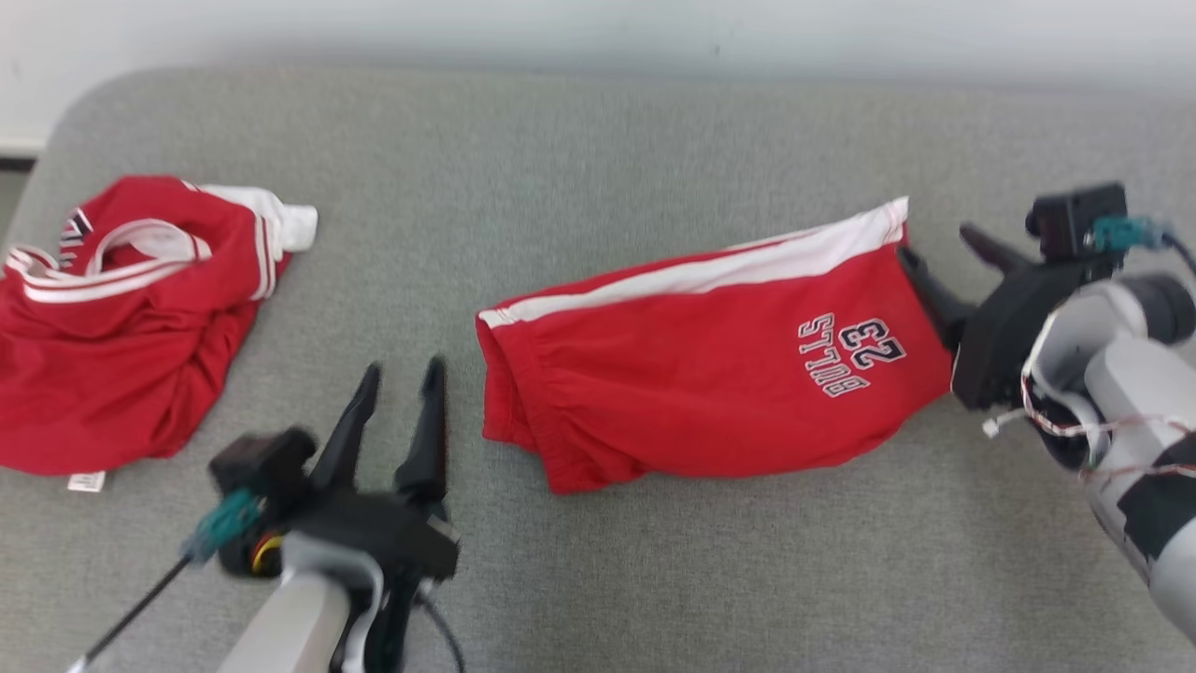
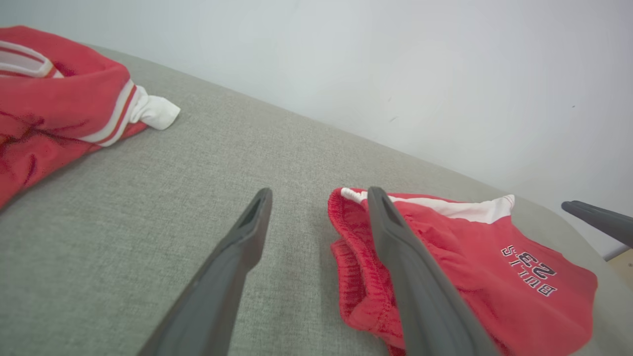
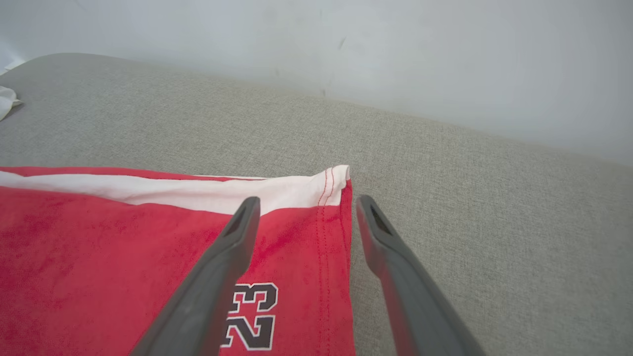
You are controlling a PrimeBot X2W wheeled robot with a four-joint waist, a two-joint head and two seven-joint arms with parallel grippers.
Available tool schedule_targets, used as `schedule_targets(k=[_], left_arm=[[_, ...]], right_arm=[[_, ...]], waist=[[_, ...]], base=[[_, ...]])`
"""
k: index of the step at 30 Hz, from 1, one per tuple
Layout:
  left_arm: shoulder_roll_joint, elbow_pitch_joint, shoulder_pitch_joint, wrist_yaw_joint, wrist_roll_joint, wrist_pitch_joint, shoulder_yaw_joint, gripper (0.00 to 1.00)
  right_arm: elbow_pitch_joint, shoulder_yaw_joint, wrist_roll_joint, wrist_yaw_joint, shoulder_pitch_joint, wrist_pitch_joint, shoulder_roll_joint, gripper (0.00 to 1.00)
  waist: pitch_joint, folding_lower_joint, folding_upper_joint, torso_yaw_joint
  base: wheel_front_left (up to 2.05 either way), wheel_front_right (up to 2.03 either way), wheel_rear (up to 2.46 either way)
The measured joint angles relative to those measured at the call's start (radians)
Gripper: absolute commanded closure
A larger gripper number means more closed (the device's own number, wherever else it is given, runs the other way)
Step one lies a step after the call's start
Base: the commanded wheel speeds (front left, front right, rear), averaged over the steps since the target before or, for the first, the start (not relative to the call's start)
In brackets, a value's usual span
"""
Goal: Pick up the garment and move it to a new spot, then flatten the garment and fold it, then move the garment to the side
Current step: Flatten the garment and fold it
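Observation:
The garment is a pair of red shorts (image 1: 710, 365) with a white side stripe and "BULLS 23" print. It lies folded in half on the grey table, waistband to the left. My left gripper (image 1: 404, 366) stands open just left of the waistband, holding nothing. In the left wrist view its fingers (image 2: 319, 192) spread wide, one over the waistband edge of the shorts (image 2: 470, 257). My right gripper (image 1: 936, 241) is open at the hem's far right corner. In the right wrist view it (image 3: 307, 199) straddles that corner of the shorts (image 3: 123, 247), gripping nothing.
A second red garment (image 1: 121, 318), a crumpled jersey with white trim, lies at the table's left edge, also seen as the jersey (image 2: 44, 113). The grey padded table (image 1: 598, 168) ends at a pale wall behind. Bare fabric surface lies in front of the shorts.

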Motion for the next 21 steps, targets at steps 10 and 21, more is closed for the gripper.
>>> schedule_targets(k=[10, 21], left_arm=[[0.034, -0.174, 0.268, -0.035, 0.145, -0.002, 0.111, 0.0], [0.007, -0.274, 0.413, -0.076, 0.332, -0.002, 0.229, 0.0]], right_arm=[[0.071, -0.033, 0.062, 0.0, 0.086, 0.06, -0.011, 0.0], [0.161, -0.111, 0.071, 0.0, 0.096, 0.08, -0.013, 0.0]], waist=[[-0.09, -0.0002, -0.0001, 0.013], [-0.071, 0.0, 0.0, 0.064]], base=[[0.0, 0.0, 0.0], [0.0, 0.0, 0.0]])
